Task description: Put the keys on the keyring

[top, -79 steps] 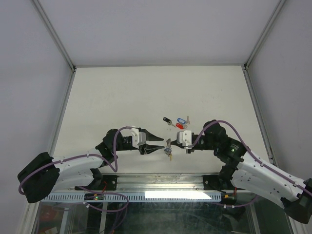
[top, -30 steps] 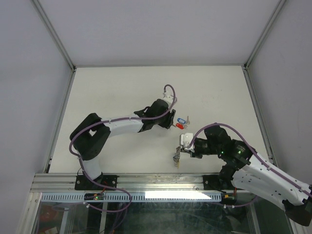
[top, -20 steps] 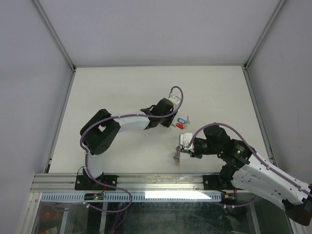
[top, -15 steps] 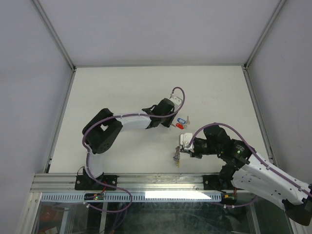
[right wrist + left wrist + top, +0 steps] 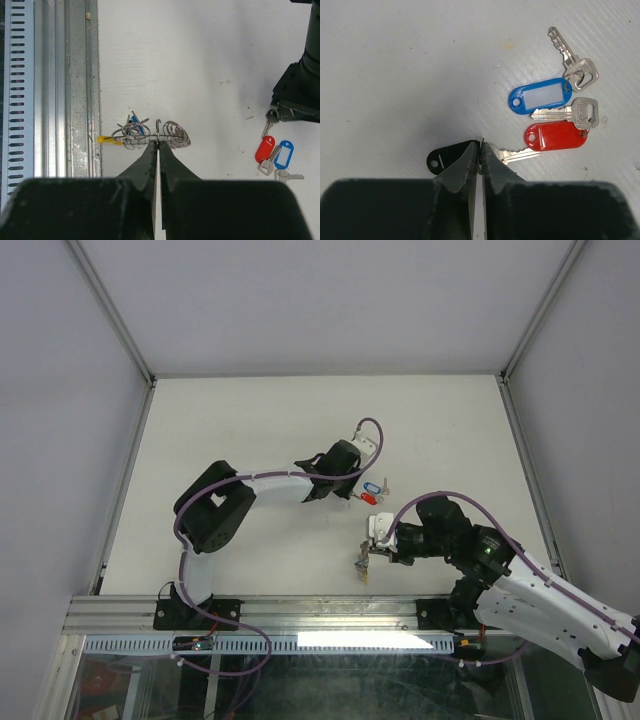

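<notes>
Three keys lie together on the white table. The blue-tagged key (image 5: pixel 540 96) and the red-tagged key (image 5: pixel 555 136) lie loose side by side. My left gripper (image 5: pixel 480 145) is shut on the small ring that joins the black tag (image 5: pixel 445 157) to its key (image 5: pixel 517 155). From above, the left gripper (image 5: pixel 352 487) sits right beside the blue tag (image 5: pixel 372 487). Near the front edge my right gripper (image 5: pixel 158 143) is shut on the keyring (image 5: pixel 175 134), a wire of silvery loops with a yellow end (image 5: pixel 106 140). It carries several small rings and a blue tag (image 5: pixel 136 129).
A metal rail (image 5: pixel 70 90) runs along the table's front edge, just beyond the keyring. White enclosure walls (image 5: pixel 90 440) border the table on three sides. The left arm's black wrist (image 5: pixel 300 95) shows at the right of the right wrist view, above the red tag (image 5: pixel 265 148).
The left arm has moved across and down to the keys, and its jaws have closed onto the black-tagged key's ring. The right arm has moved a little with the keyring.
</notes>
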Controlling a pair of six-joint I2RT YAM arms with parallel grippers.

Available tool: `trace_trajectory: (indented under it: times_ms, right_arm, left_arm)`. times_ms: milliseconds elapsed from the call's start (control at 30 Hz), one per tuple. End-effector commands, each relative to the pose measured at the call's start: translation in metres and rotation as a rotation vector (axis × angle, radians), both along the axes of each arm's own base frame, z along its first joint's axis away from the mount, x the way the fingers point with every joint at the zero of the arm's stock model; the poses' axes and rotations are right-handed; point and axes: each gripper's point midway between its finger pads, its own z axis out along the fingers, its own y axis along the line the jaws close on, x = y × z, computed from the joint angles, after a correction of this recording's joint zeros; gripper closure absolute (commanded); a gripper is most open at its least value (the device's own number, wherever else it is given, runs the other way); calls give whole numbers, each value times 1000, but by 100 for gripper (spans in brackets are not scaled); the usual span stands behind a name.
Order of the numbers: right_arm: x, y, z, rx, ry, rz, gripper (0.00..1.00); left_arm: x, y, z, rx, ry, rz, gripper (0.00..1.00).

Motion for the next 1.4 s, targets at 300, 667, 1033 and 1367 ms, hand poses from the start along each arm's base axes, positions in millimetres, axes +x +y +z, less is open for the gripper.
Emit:
trace_trajectory:
  times_ms: [300, 667, 1033, 1367]
  right_arm:
    - [3, 13, 22, 79, -37, 22, 100]
    - [0, 19, 43, 145, -25, 26, 100]
    - [-1, 25, 44, 161, -18, 47, 100]
    - [-6, 37, 55, 215, -3, 98, 100]
  left_arm:
    - [7, 3, 38, -58, -99, -18, 100]
    - [-51, 10, 93, -294, -138, -196, 100]
    - [-109, 34, 155, -472, -222, -362, 100]
    - [-150, 48, 190, -555, -225, -487, 100]
